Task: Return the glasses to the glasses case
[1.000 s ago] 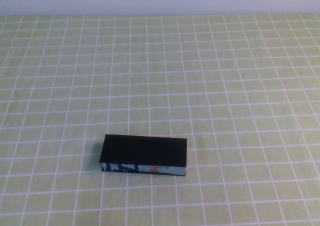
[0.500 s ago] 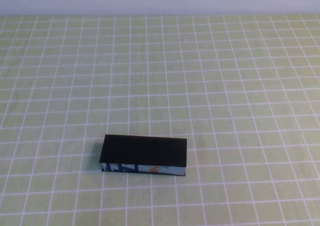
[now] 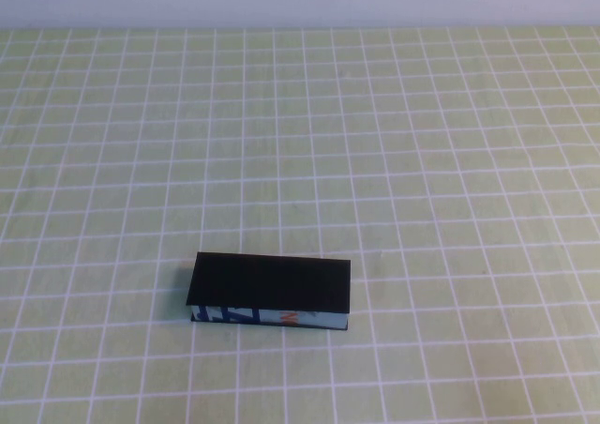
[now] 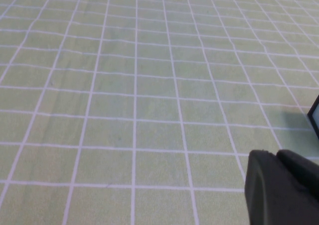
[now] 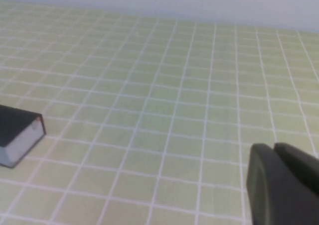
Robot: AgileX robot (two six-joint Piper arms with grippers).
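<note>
Glasses case (image 3: 270, 291) shut, black lid, blue-white front; left gripper (image 4: 284, 192), right gripper (image 5: 281, 185) aloft

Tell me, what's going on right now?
Left claw parked, right claw moving, both off the mat. Glasses case closed, alone. Glasses unseen.

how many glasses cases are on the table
1: a rectangular black glasses case, lid shut, near the front centre of the green checked table. Left gripper and right gripper show only in their wrist views.
</note>
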